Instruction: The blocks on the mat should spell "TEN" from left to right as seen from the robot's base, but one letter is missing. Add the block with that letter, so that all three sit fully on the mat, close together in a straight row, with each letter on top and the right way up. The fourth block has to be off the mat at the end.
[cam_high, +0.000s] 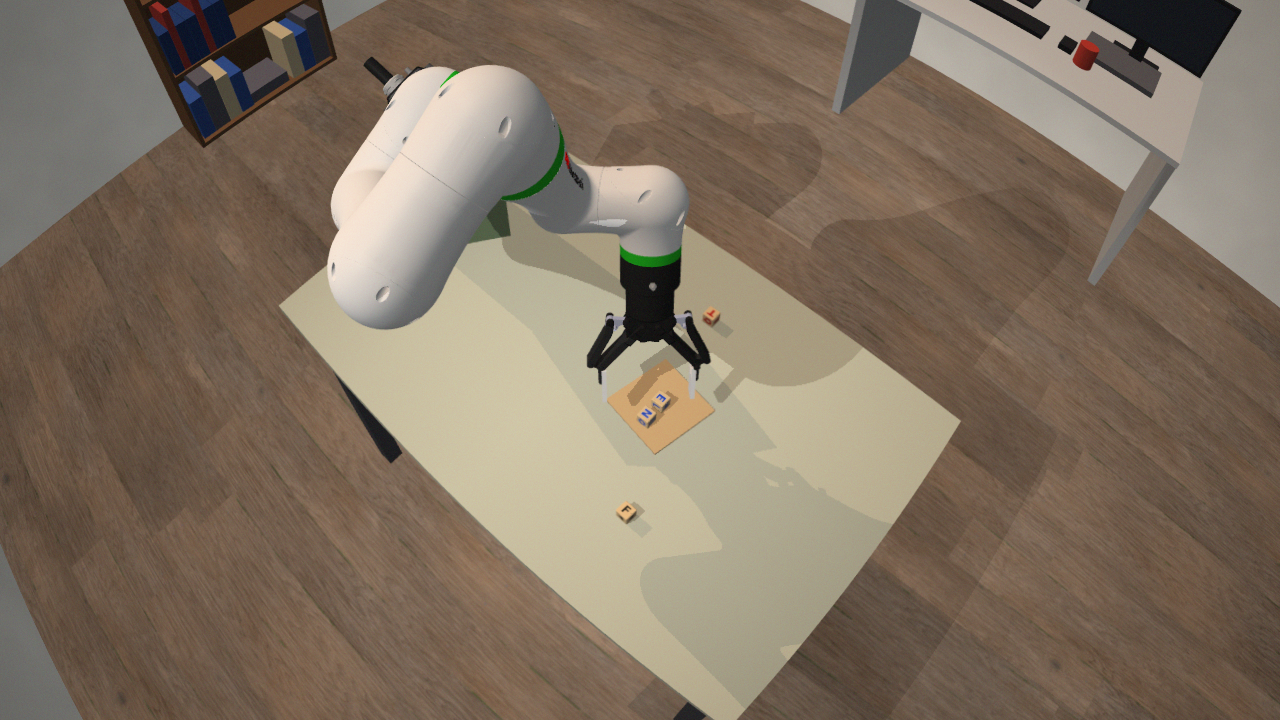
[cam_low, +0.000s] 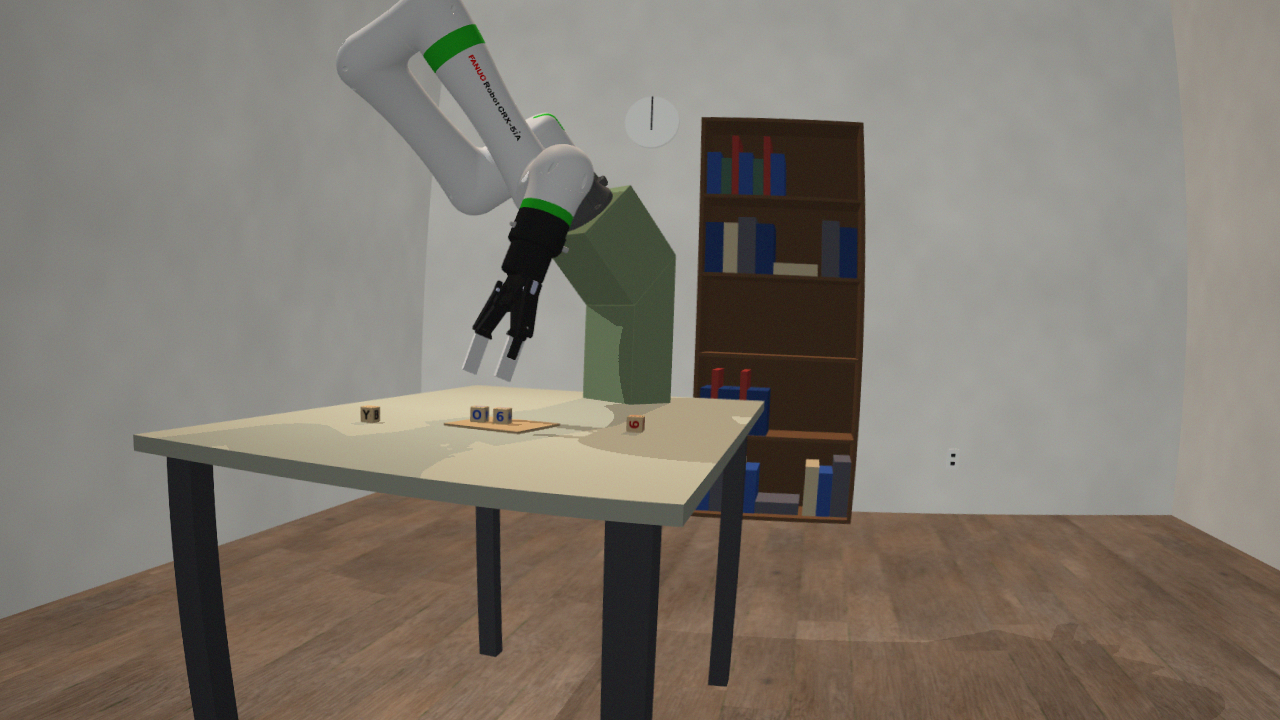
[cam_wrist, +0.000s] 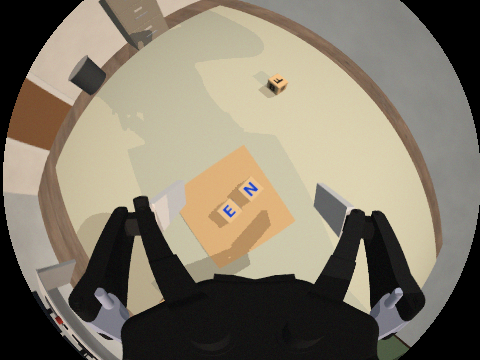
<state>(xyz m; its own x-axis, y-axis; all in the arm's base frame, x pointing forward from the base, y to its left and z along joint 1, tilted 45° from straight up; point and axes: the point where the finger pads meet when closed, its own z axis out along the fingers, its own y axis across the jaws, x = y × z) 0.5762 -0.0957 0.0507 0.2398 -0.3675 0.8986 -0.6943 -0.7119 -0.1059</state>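
A tan mat (cam_high: 659, 413) lies in the middle of the table. Two wooden blocks sit on it side by side, with a small gap between them, each with a blue letter on top: E (cam_high: 662, 399) and N (cam_high: 647, 415). They also show in the wrist view as E (cam_wrist: 228, 211) and N (cam_wrist: 250, 190). A loose block with a dark letter (cam_high: 627, 512) lies off the mat towards the table's front; its letter is F. A loose block with a red letter (cam_high: 711, 315) lies off the mat on the other side. My gripper (cam_high: 646, 385) is open and empty, high above the mat (cam_low: 501, 425).
The arm's green pedestal (cam_low: 626, 304) stands at the back of the table. The table edges are well away from the mat. A bookshelf (cam_low: 776, 313) and a desk (cam_high: 1029, 62) stand off the table.
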